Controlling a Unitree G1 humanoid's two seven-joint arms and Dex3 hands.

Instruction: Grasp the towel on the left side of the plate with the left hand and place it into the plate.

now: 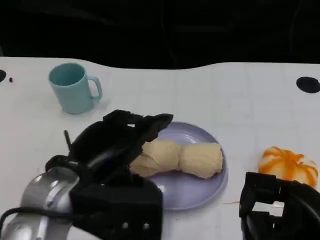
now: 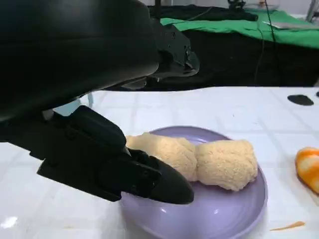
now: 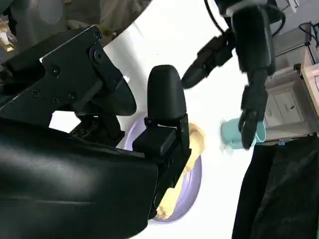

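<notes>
A cream-yellow towel (image 1: 182, 157), rolled and pinched in the middle, lies inside the lilac plate (image 1: 195, 192) at the table's centre. My left hand (image 1: 120, 142) hovers over the plate's left rim, its fingers spread above and beside the towel's left end without gripping it. In the left wrist view the towel (image 2: 209, 162) rests on the plate (image 2: 224, 214), with one finger low beside it and the others high above. My right hand (image 1: 280, 207) stays at the lower right, holding nothing, fingers apart. The right wrist view shows the towel (image 3: 187, 149) beyond that hand.
A teal cup (image 1: 74, 88) stands at the back left. An orange-and-white striped object (image 1: 289, 166) lies right of the plate, just ahead of my right hand. A black round spot (image 1: 307, 84) marks the far right of the white table.
</notes>
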